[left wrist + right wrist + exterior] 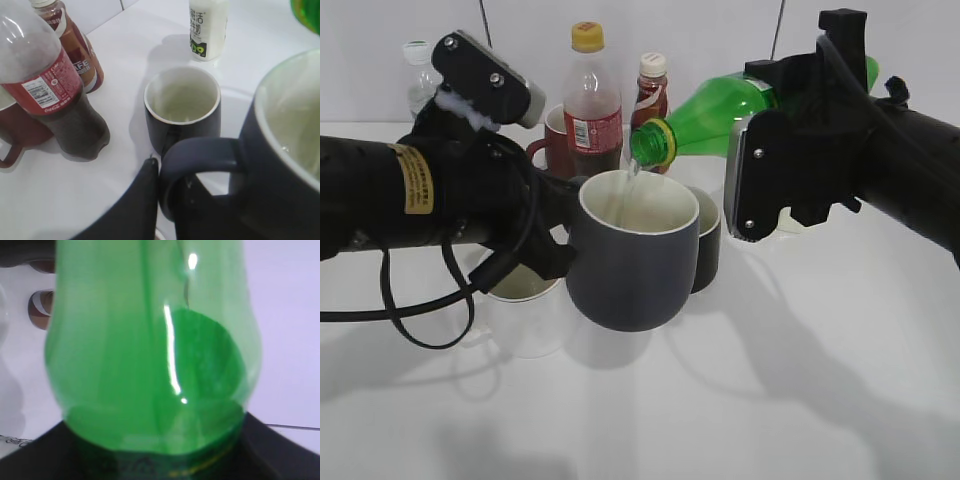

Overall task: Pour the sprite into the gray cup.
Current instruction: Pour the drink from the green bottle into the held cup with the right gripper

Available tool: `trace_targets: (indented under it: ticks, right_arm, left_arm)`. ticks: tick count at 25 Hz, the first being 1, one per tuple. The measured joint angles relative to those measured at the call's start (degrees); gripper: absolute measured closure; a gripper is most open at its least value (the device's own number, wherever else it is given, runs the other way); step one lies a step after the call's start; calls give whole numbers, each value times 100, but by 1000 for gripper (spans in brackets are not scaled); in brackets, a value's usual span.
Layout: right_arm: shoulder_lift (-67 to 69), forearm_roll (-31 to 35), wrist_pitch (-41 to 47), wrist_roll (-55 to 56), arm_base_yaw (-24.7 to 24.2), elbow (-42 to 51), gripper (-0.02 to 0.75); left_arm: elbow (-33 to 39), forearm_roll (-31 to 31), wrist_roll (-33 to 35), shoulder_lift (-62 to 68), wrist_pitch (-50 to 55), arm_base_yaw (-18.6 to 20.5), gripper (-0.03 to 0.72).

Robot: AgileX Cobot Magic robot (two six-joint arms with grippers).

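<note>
Exterior view first: my left arm reaches in level from the left, its gripper [563, 236] clamped on the handle of the gray cup [632, 255], held clear above the table [820, 380]. On the right, my right gripper [765, 165] grasps the sprite [715, 118], tipped mouth-down over the cup's rim, a thin stream falling in.

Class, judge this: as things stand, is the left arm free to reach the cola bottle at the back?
Probably not: its tool is holding the gray cup under the pouring sprite, so the cola bottle waits.
</note>
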Motion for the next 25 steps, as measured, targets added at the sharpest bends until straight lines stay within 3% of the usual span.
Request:
trace_targets:
  ticks: [7, 13, 16, 20, 25]
  right_arm:
    - [0, 168, 69, 288, 0, 0, 337]
    - [0, 124, 729, 2006, 0, 0, 337]
    - [-31, -212, 931, 3361, 0, 0, 337]
    - [-422, -490, 1078, 5870, -63, 0, 337]
    - [-713, -643, 1113, 7848, -686, 95, 337]
  left_arm:
    - [0, 24, 0, 0, 0, 0, 634]
    - [-5, 153, 6, 0, -245, 92, 634]
    - [-5, 179, 6, -19, -387, 257, 634]
    - [-5, 98, 6, -278, -413, 784, 634]
    - [215, -62, 1, -801, -740, 2043, 634]
